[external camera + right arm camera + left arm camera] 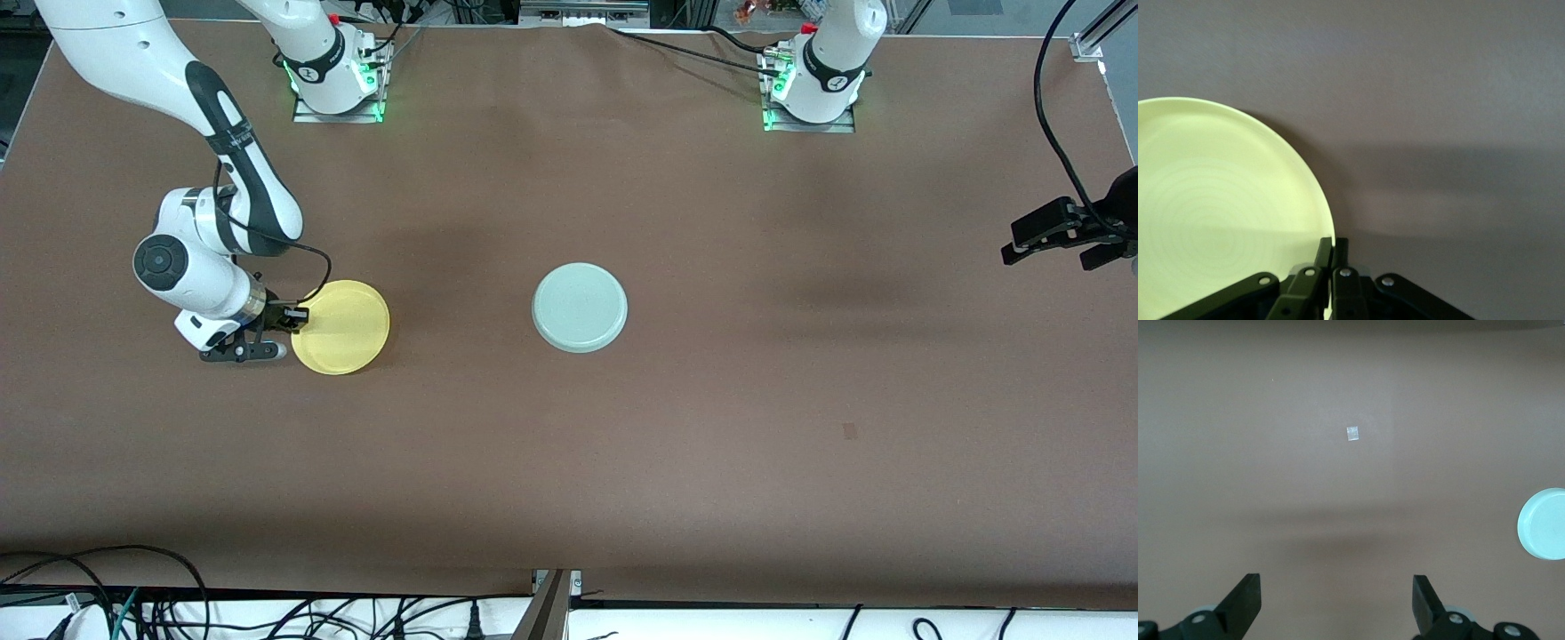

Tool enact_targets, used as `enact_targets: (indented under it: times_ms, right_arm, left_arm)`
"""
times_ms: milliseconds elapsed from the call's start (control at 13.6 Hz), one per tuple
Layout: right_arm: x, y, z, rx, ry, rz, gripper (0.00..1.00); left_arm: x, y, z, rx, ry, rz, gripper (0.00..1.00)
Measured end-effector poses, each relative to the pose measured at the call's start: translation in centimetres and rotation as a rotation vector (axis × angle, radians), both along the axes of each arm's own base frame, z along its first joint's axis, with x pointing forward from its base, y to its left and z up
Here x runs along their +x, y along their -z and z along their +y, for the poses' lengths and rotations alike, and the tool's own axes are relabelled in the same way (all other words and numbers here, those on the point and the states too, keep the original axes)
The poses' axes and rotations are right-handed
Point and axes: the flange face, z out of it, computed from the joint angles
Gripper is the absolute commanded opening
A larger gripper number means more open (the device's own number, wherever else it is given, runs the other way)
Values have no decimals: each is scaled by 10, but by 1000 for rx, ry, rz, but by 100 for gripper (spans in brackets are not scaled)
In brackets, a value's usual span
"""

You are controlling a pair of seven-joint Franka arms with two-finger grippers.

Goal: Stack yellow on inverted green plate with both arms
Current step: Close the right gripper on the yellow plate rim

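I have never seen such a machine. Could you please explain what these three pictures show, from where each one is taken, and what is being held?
These are two white robot arms bolted to a table covered in brown cloth. Each arm ends in a black gripper with two fingers.

The large picture comes from a high camera facing the robots. The other two come from small cameras on the arms' wrists, looking down past the fingers.

Two small plates are in the scene. The pale green plate lies upside down on the middle of the table. The yellow plate is toward the right arm's end.

The right gripper has its fingers shut on the yellow plate's rim; its wrist view shows this closely. The left gripper waits with fingers open, holding nothing, above the table's other end. Its wrist view shows a small pale square patch on the cloth.
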Motion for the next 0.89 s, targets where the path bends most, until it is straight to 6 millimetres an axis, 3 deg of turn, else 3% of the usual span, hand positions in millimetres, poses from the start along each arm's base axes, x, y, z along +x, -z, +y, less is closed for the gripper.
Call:
enact_targets:
  times_ms: [148, 516, 664, 885]
  right_arm:
    - [13, -20, 22, 20, -23, 17, 0]
    - [45, -98, 116, 260, 123, 113, 0]
    - [40, -108, 169, 295, 168, 127, 0]
    - [15, -109, 282, 293, 238, 127, 0]
  left_arm:
    - [0, 0, 0, 0, 0, 0, 100]
    - [0, 0, 0, 0, 0, 0, 100]
    - [0, 0, 0, 0, 0, 0, 100]
    - [0, 0, 0, 0, 0, 0, 100]
